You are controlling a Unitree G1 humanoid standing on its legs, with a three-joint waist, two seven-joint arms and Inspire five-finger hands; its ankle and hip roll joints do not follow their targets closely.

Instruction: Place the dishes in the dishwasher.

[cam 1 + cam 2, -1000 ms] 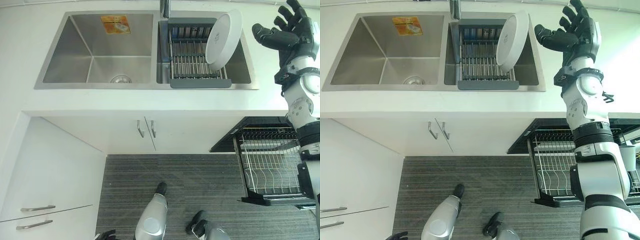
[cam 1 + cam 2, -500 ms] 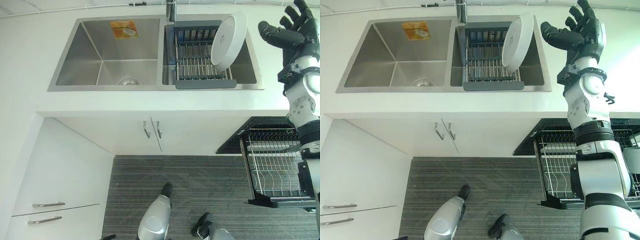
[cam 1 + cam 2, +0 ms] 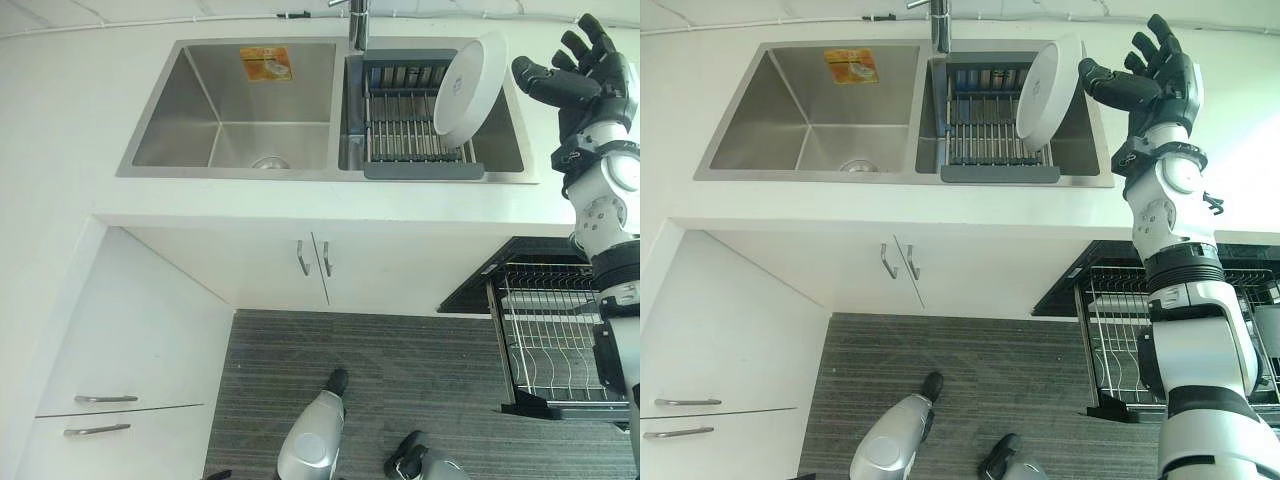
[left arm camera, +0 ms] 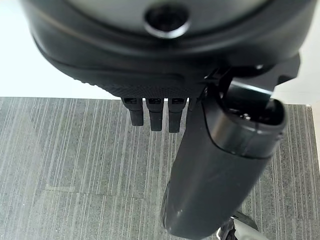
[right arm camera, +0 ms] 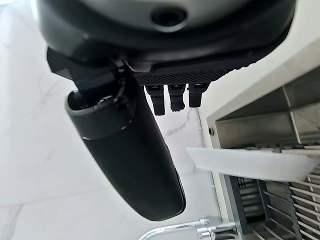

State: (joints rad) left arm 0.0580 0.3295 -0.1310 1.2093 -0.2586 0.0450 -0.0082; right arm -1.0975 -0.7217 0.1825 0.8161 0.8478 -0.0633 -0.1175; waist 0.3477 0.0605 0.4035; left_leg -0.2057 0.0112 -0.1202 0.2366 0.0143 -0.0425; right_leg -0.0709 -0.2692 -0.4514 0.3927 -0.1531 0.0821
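A white plate (image 3: 470, 88) stands on edge, leaning in the dark dish rack (image 3: 410, 125) in the sink's right basin. My right hand (image 3: 1160, 80) is raised over the counter just right of the plate, open, fingers spread and thumb pointing at the rim, a small gap between. In the right wrist view the plate's edge (image 5: 250, 162) shows past the thumb (image 5: 130, 150). The dishwasher's wire rack (image 3: 555, 340) is pulled out at the lower right, below the counter. My left hand (image 4: 155, 112) hangs open over the floor, holding nothing.
The left basin (image 3: 235, 110) holds only an orange sticker (image 3: 265, 63). A faucet (image 3: 357, 15) stands between the basins. Under the white counter (image 3: 300, 205) are two cabinet doors with handles (image 3: 313, 258); drawers (image 3: 100, 415) sit at lower left. Grey striped floor (image 3: 400, 350) lies below.
The camera has shifted, so the whole scene sits further right and lower. My right hand has come a little nearer the plate's rim, still open.
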